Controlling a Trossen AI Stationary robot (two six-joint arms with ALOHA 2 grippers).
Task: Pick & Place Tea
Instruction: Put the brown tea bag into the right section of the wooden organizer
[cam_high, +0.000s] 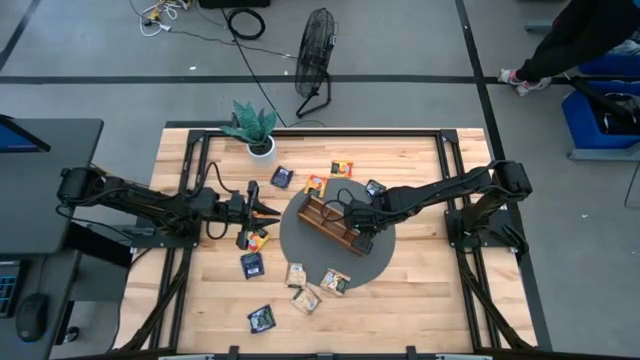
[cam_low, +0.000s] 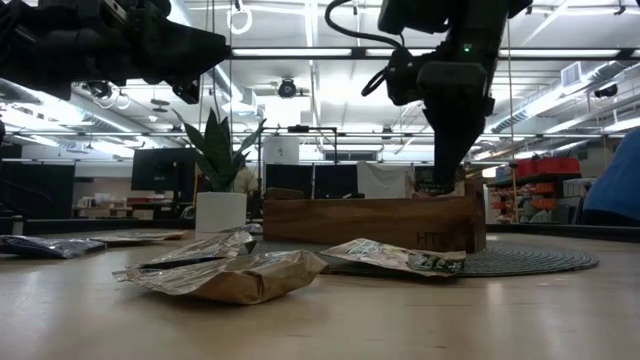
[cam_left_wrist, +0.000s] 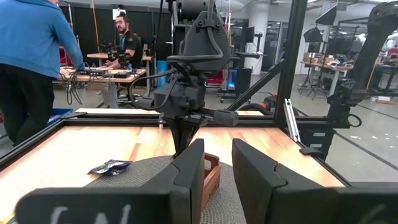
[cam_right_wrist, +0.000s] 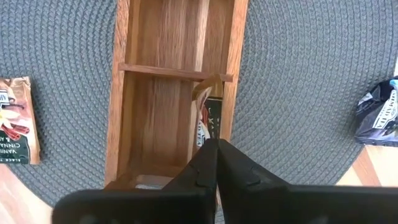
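A long wooden divided tray (cam_high: 322, 222) lies on a round grey mat (cam_high: 375, 262). My right gripper (cam_right_wrist: 216, 148) points steeply down into one of the tray's compartments, shut on a dark tea sachet (cam_right_wrist: 209, 118) that stands on edge beside the tray's long wall (cam_right_wrist: 231, 93). My left gripper (cam_left_wrist: 217, 171) hovers level at the mat's left side, open, with nothing between its fingers. Several loose tea sachets lie flat around the mat, among them an orange one (cam_high: 343, 168), a dark blue one (cam_high: 282, 177) and a beige one (cam_high: 296, 274). My right gripper pinches the sachet's upper edge (cam_right_wrist: 208, 134) between its two fingers, coming from above and pointing down. The sachet stands on edge inside the compartment, close along the tray's long wall, its lower part down in the compartment. The fingertips themselves cover the exact spot.
A potted plant (cam_high: 257, 132) stands at the table's far left. More sachets lie near the front (cam_high: 261, 318) and on the mat's near edge (cam_high: 335, 281). A yellow sachet (cam_high: 257, 240) lies below my left arm. People show in the room beyond the table.
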